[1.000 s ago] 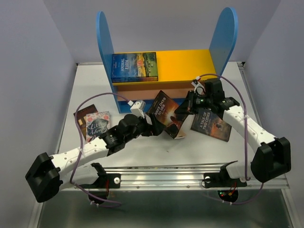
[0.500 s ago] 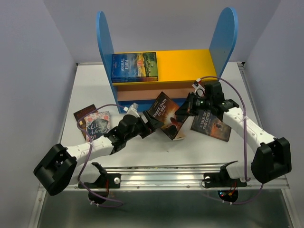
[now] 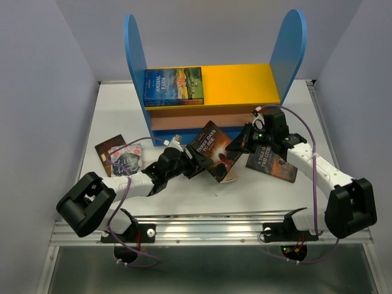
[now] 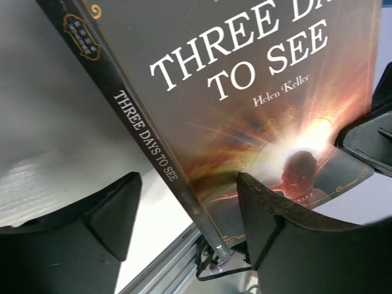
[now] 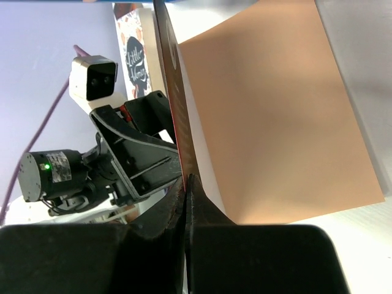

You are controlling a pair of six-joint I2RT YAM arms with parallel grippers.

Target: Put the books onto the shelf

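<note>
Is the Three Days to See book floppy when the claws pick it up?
Probably a bit bendy: the book looks like a thin paperback. It is likely light, since the right claw holds it up by one edge. Let go, it would probably fall flat, as it stands tilted.

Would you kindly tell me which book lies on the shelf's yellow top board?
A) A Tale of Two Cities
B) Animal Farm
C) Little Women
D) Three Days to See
B: Animal Farm lies flat on the left part of the yellow top board of the shelf, while Three Days to See is out in front of the shelf.
</note>
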